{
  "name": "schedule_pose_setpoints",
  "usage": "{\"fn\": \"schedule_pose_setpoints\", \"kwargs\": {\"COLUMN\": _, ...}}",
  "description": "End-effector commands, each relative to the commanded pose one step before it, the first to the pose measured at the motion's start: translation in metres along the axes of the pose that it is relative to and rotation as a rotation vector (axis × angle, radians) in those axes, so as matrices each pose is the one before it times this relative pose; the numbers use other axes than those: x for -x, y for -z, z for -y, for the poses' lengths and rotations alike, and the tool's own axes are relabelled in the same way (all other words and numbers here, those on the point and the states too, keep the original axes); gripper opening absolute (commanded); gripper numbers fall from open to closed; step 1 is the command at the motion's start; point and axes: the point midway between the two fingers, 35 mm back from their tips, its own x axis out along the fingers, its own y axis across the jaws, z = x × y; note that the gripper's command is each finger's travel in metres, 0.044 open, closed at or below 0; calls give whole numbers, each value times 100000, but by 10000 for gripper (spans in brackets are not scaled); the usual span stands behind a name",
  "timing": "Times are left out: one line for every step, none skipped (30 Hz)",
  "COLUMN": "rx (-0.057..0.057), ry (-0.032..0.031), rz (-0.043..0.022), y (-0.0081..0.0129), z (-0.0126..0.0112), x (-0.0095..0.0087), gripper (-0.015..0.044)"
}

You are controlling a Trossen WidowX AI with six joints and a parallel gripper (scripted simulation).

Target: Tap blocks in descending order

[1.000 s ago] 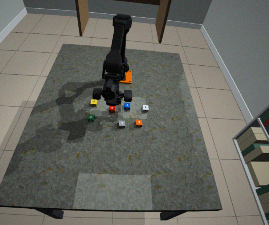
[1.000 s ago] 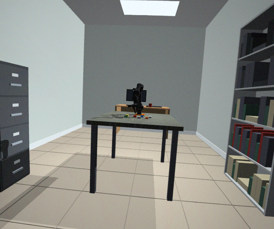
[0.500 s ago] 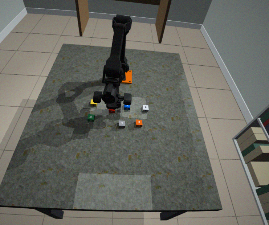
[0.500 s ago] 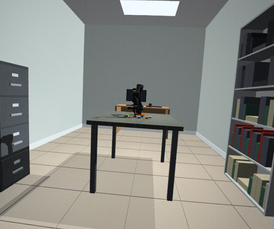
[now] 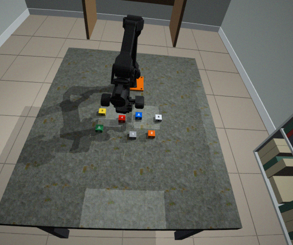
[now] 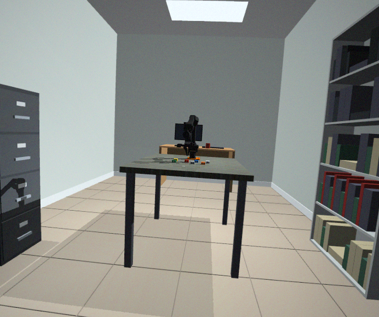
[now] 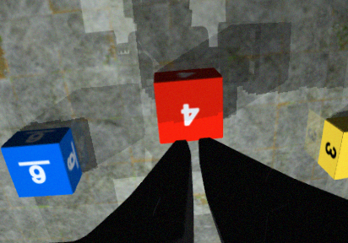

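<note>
- Black parallel-jaw gripper [image 7: 194, 142] is seen in the wrist view with its jaws drawn nearly together, a thin slit between them, and nothing held; its tips are poised just beside the near face of the small red cube marked 4 [image 7: 188, 105], and contact cannot be told.
- Seven small cubes are grouped on the mottled grey-green table top [image 5: 188, 168], nearer the far edge than the near edge and roughly midway between the side edges.
- Digits are read as follows: yellow cube marked 3 [image 5: 102, 111]; red cube, 4; blue cube with an underlined 6 [image 5: 138, 115]; grey cube marked 1 [image 5: 132, 134]; orange cube marked 2 [image 5: 151, 134]; the white cube's [image 5: 158, 117] digit looks like an 8; the green cube's [image 5: 99, 127] digit is too small to be read.
- Progress cannot be settled, since taps leave no trace; from the gripper's place by the 4, the higher digits and the 4 are judged done, with 3, 2 and 1 left.
</note>
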Motion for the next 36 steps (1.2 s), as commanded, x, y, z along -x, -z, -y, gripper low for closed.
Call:
{"fn": "schedule_pose_setpoints", "kwargs": {"rx": 401, "ry": -9, "rz": 1827, "y": -380, "z": 21, "x": 3642, "gripper": 20}}
{"fn": "schedule_pose_setpoints", "kwargs": {"rx": 0, "ry": -1, "rz": -7, "y": 74, "z": -9, "x": 1395, "gripper": 20}}
{"fn": "schedule_pose_setpoints", "kwargs": {"rx": 0, "ry": -1, "rz": -12, "y": 114, "z": -13, "x": 1107, "gripper": 20}}
{"fn": "schedule_pose_setpoints", "kwargs": {"rx": 0, "ry": -1, "rz": -10, "y": 92, "z": -11, "x": 664, "gripper": 20}}
{"fn": "schedule_pose_setpoints", "kwargs": {"rx": 0, "ry": 0, "rz": -4, "y": 35, "z": -4, "x": 221, "gripper": 20}}
{"fn": "schedule_pose_setpoints", "kwargs": {"rx": 0, "ry": 0, "rz": 0, "y": 0, "z": 0, "x": 0, "gripper": 20}}
{"fn": "schedule_pose_setpoints", "kwargs": {"rx": 0, "ry": 0, "rz": 0, "y": 0, "z": 0, "x": 0, "gripper": 20}}
{"fn": "schedule_pose_setpoints", "kwargs": {"rx": 1, "ry": 23, "rz": -4, "y": 15, "z": 211, "x": 0, "gripper": 20}}
{"fn": "schedule_pose_setpoints", "kwargs": {"rx": 2, "ry": 69, "rz": -12, "y": 56, "z": 634, "x": 0, "gripper": 20}}
{"fn": "schedule_pose_setpoints", "kwargs": {"rx": 3, "ry": 115, "rz": -22, "y": 127, "z": 1055, "x": 0, "gripper": 20}}
{"fn": "schedule_pose_setpoints", "kwargs": {"rx": 4, "ry": 140, "rz": -31, "y": 214, "z": 1291, "x": 0, "gripper": 20}}
{"fn": "schedule_pose_setpoints", "kwargs": {"rx": 4, "ry": 139, "rz": -36, "y": 277, "z": 1283, "x": 1, "gripper": 20}}
{"fn": "schedule_pose_setpoints", "kwargs": {"rx": 4, "ry": 138, "rz": -40, "y": 340, "z": 1271, "x": 1, "gripper": 20}}
{"fn": "schedule_pose_setpoints", "kwargs": {"rx": 4, "ry": 137, "rz": -44, "y": 402, "z": 1256, "x": 2, "gripper": 20}}
{"fn": "schedule_pose_setpoints", "kwargs": {"rx": 4, "ry": 136, "rz": -49, "y": 464, "z": 1238, "x": 2, "gripper": 20}}
{"fn": "schedule_pose_setpoints", "kwargs": {"rx": 4, "ry": 134, "rz": -53, "y": 524, "z": 1215, "x": 3, "gripper": 20}}
{"fn": "schedule_pose_setpoints", "kwargs": {"rx": 3, "ry": 108, "rz": -46, "y": 470, "z": 971, "x": 3, "gripper": 20}}
{"fn": "schedule_pose_setpoints", "kwargs": {"rx": 2, "ry": 64, "rz": -29, "y": 301, "z": 574, "x": 2, "gripper": 20}}
{"fn": "schedule_pose_setpoints", "kwargs": {"rx": 1, "ry": 21, "rz": -10, "y": 103, "z": 190, "x": 1, "gripper": 20}}
{"fn": "schedule_pose_setpoints", "kwargs": {"rx": 0, "ry": 0, "rz": 0, "y": 0, "z": 0, "x": 0, "gripper": 20}}
{"fn": "schedule_pose_setpoints", "kwargs": {"rx": 0, "ry": 2, "rz": 3, "y": -29, "z": 18, "x": -221, "gripper": 20}}
{"fn": "schedule_pose_setpoints", "kwargs": {"rx": 0, "ry": 5, "rz": 8, "y": -78, "z": 48, "x": -663, "gripper": 20}}
{"fn": "schedule_pose_setpoints", "kwargs": {"rx": 0, "ry": 6, "rz": 10, "y": -97, "z": 60, "x": -1106, "gripper": 20}}
{"fn": "schedule_pose_setpoints", "kwargs": {"rx": 0, "ry": 3, "rz": 6, "y": -64, "z": 39, "x": -1396, "gripper": 20}}
{"fn": "schedule_pose_setpoints", "kwargs": {"rx": 0, "ry": -1, "rz": -1, "y": 3, "z": -2, "x": -1397, "gripper": 20}}
{"fn": "schedule_pose_setpoints", "kwargs": {"rx": 0, "ry": -6, "rz": -9, "y": 69, "z": -42, "x": -1379, "gripper": 20}}
{"fn": "schedule_pose_setpoints", "kwargs": {"rx": 0, "ry": -8, "rz": -12, "y": 101, "z": -62, "x": -1081, "gripper": 20}}
{"fn": "schedule_pose_setpoints", "kwargs": {"rx": 0, "ry": -6, "rz": -9, "y": 80, "z": -49, "x": -643, "gripper": 20}}
{"fn": "schedule_pose_setpoints", "kwargs": {"rx": 0, "ry": -2, "rz": -3, "y": 30, "z": -18, "x": -213, "gripper": 20}}
{"fn": "schedule_pose_setpoints", "kwargs": {"rx": 0, "ry": 0, "rz": 0, "y": 0, "z": 0, "x": 0, "gripper": 20}}
{"fn": "schedule_pose_setpoints", "kwargs": {"rx": 0, "ry": 0, "rz": 0, "y": 0, "z": 0, "x": 0, "gripper": 20}}
{"fn": "schedule_pose_setpoints", "kwargs": {"rx": 0, "ry": 0, "rz": 0, "y": 0, "z": 0, "x": 0, "gripper": 20}}
{"fn": "schedule_pose_setpoints", "kwargs": {"rx": 0, "ry": 0, "rz": 0, "y": 0, "z": 0, "x": 0, "gripper": 20}}
{"fn": "schedule_pose_setpoints", "kwargs": {"rx": 0, "ry": 0, "rz": 0, "y": -1, "z": 1, "x": -26, "gripper": 20}}
{"fn": "schedule_pose_setpoints", "kwargs": {"rx": 0, "ry": 0, "rz": 0, "y": -4, "z": 2, "x": -78, "gripper": 20}}
{"fn": "schedule_pose_setpoints", "kwargs": {"rx": 0, "ry": 0, "rz": 0, "y": -6, "z": 3, "x": -129, "gripper": 20}}
